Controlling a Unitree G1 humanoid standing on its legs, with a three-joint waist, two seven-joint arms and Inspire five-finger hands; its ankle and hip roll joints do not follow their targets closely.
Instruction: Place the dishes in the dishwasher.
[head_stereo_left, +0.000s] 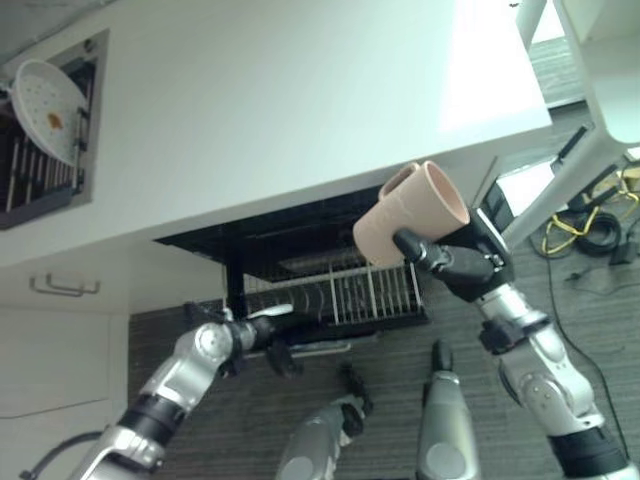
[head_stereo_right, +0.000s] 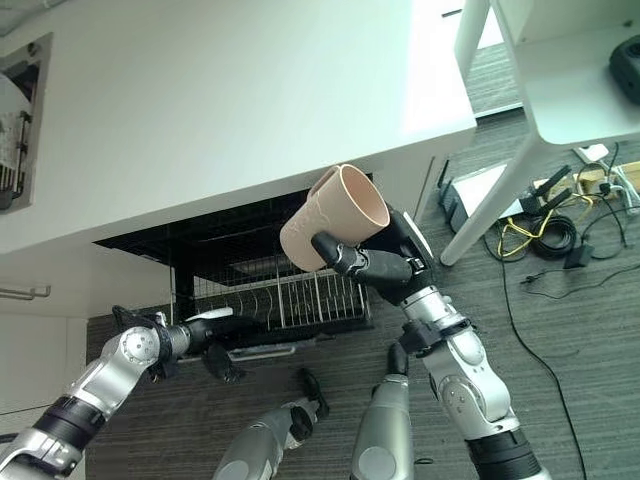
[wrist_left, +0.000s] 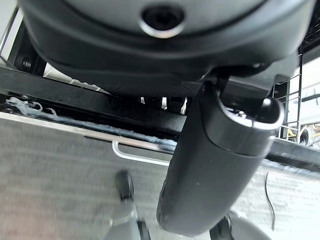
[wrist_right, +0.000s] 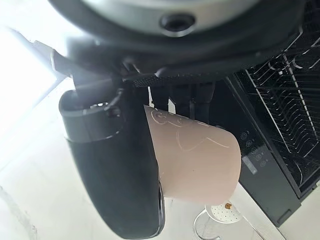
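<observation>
Right hand (head_stereo_right: 385, 268): I see its fingers and thumb clamped round the pink mug (head_stereo_right: 332, 230). Left hand (head_stereo_left: 265, 335) sits at the dishwasher rack (head_stereo_left: 340, 292); its fingers are spread wide.

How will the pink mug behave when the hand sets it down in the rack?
The mug looks rigid, probably ceramic, so likely breakable against the wire rack. Its smooth wall may slip in the right hand. Laid sideways, its round body could roll.

Bright daylight from upper right; strong glare washes out far end of the flat white countertop (head_stereo_left: 300, 110). Open black dishwasher cavity (head_stereo_right: 230, 245) beneath sits in deep shadow. Wrist views: near parts blurred, bkgd overexposed.
</observation>
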